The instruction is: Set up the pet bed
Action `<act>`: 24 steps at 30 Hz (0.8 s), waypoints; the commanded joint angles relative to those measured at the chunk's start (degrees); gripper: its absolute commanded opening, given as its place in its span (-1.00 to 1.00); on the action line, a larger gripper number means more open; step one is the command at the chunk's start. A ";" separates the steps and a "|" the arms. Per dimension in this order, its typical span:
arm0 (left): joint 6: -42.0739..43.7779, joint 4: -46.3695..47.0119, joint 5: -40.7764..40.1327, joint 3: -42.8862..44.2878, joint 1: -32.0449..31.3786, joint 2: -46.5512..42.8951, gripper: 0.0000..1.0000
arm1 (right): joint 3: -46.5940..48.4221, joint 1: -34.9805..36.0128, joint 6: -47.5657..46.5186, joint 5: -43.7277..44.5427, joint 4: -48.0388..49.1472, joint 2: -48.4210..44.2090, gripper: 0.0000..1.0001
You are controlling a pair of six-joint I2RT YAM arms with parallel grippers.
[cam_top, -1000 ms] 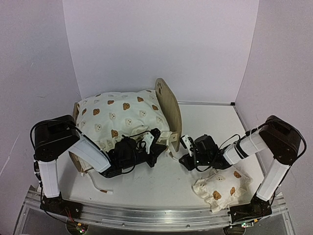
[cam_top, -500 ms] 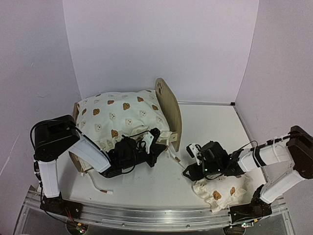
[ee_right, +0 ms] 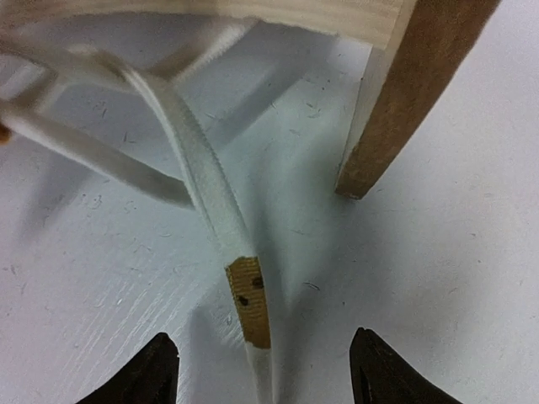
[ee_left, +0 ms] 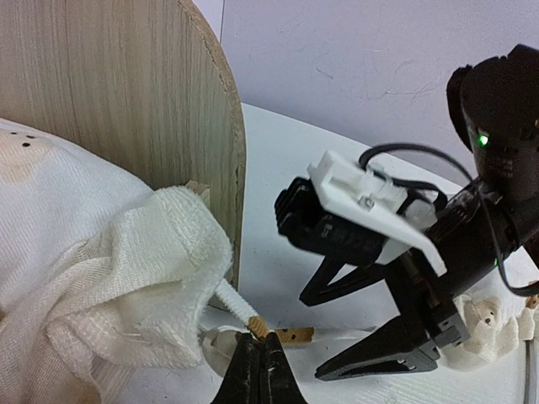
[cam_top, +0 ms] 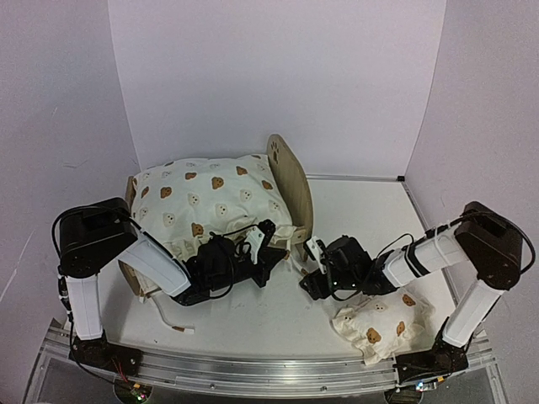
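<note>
The pet bed [cam_top: 293, 185] is pale, grained wood. The cushion [cam_top: 210, 202] and small pillow [cam_top: 379, 324] are cream, printed with brown and white bear faces. The cushion tie [ee_right: 200, 181] is white with a tan end. The surface [cam_top: 362, 210] is white.

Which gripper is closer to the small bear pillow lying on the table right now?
Right. The right gripper hangs open just left of and behind the small pillow. The left gripper, shut on a cushion tie, sits farther left by the pet bed.
</note>
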 commanded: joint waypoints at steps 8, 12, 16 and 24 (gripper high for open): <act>-2.31 1.18 -4.38 0.16 -1.01 -6.28 -1.00 | -1.94 2.45 8.45 15.00 10.42 -0.40 -0.85; 4.03 0.51 -14.91 1.56 -3.97 -9.63 -1.00 | -0.83 2.49 9.79 14.73 8.58 -0.41 -1.00; 13.88 0.46 -24.83 4.82 -4.40 -10.15 -1.00 | -0.42 2.46 11.69 15.44 7.41 0.09 -1.00; 23.23 -0.62 -27.77 9.88 -4.64 -9.98 -1.00 | 1.16 2.49 14.27 14.11 5.34 1.89 -1.00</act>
